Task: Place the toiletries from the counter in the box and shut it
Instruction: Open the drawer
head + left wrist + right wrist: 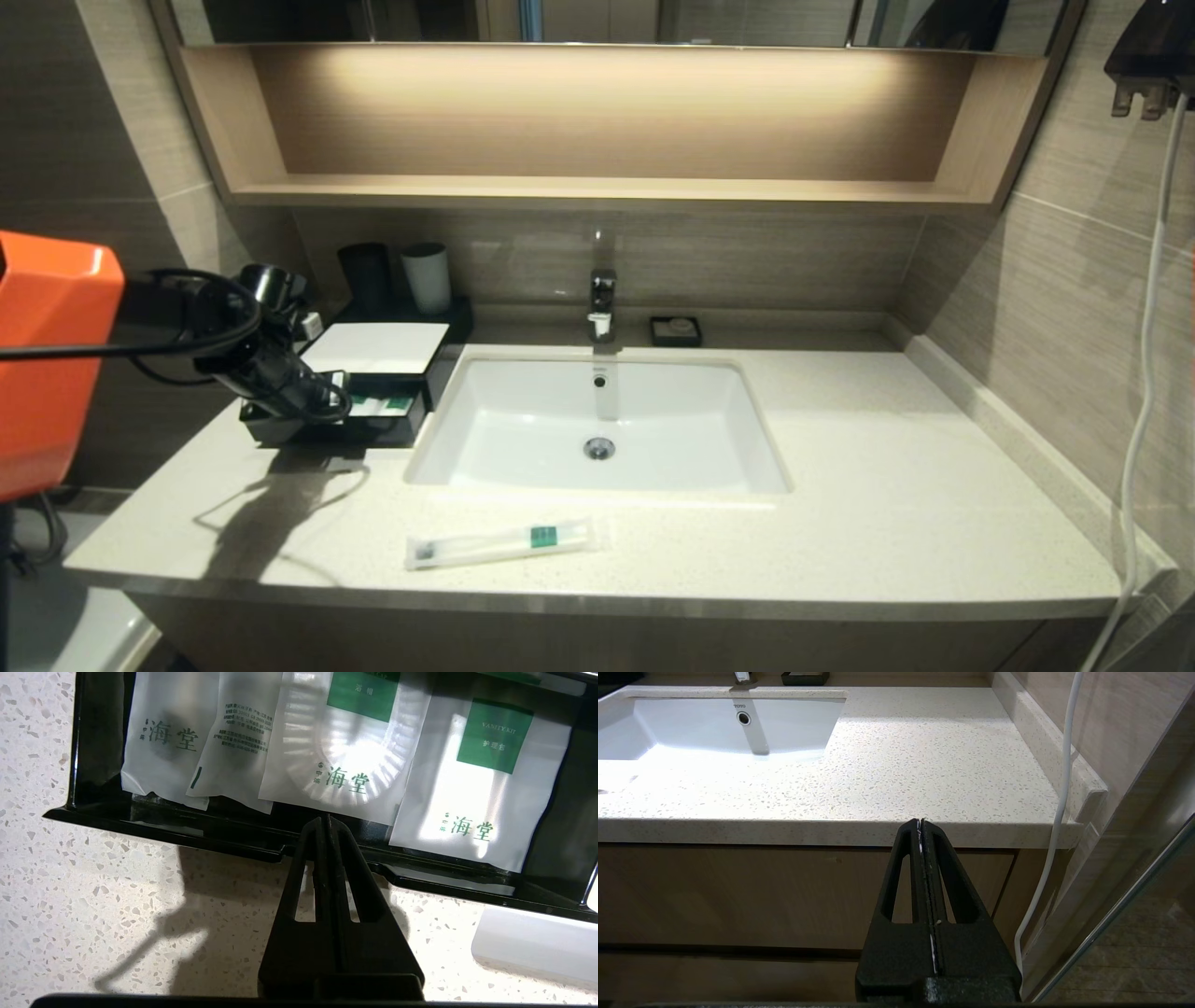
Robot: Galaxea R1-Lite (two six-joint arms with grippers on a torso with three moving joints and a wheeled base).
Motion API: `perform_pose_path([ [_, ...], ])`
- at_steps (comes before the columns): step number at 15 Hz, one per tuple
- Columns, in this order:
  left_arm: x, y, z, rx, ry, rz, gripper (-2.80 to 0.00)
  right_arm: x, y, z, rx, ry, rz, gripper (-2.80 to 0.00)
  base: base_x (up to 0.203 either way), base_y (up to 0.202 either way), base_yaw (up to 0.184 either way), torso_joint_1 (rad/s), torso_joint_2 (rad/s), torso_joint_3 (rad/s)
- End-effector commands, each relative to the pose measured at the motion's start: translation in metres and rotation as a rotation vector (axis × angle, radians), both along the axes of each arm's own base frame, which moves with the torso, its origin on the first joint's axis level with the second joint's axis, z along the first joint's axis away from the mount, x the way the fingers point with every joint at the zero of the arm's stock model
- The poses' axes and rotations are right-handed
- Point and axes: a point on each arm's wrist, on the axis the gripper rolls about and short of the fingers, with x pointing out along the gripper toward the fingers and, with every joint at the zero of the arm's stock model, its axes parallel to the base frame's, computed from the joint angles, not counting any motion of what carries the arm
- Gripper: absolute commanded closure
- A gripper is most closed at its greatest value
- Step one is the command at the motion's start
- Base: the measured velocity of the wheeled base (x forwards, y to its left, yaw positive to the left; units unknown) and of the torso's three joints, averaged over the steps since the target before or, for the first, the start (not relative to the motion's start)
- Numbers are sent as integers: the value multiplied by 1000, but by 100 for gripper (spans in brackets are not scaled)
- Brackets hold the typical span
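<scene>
The toiletries packet [504, 543], long and clear with a white toothbrush and a green label, lies on the counter [887, 485] in front of the basin. At the back left stands the box [373, 347], black with a white top, its drawer [378, 422] pulled out. In the left wrist view, several white sachets [472, 788] lie inside the drawer [177, 828]. My left gripper [336, 399] [325, 819] is shut and empty, its tips over the drawer's front lip. My right gripper [920, 822] is shut and empty, in front of and higher than the counter's front edge [831, 833] on the right, out of the head view.
A white sunken basin [597, 420] fills the counter's middle, with a faucet [602, 303] behind it. Black and grey cups [425, 275] stand behind the box. A small black soap dish [676, 330] sits by the back wall. A white cable [1144, 401] hangs at the right.
</scene>
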Motion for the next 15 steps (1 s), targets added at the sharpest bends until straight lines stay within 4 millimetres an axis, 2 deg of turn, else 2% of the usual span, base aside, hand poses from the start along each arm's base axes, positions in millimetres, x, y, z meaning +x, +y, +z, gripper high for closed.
perform_pose_path([
  [1,-2,1,1,-1,2,4,0,0,0,0,0,0,0,0,0,0,0,0,0,0],
  [15,-17,4,-3,-13,46,2,0,0,0,0,0,0,0,0,0,0,0,0,0,0],
])
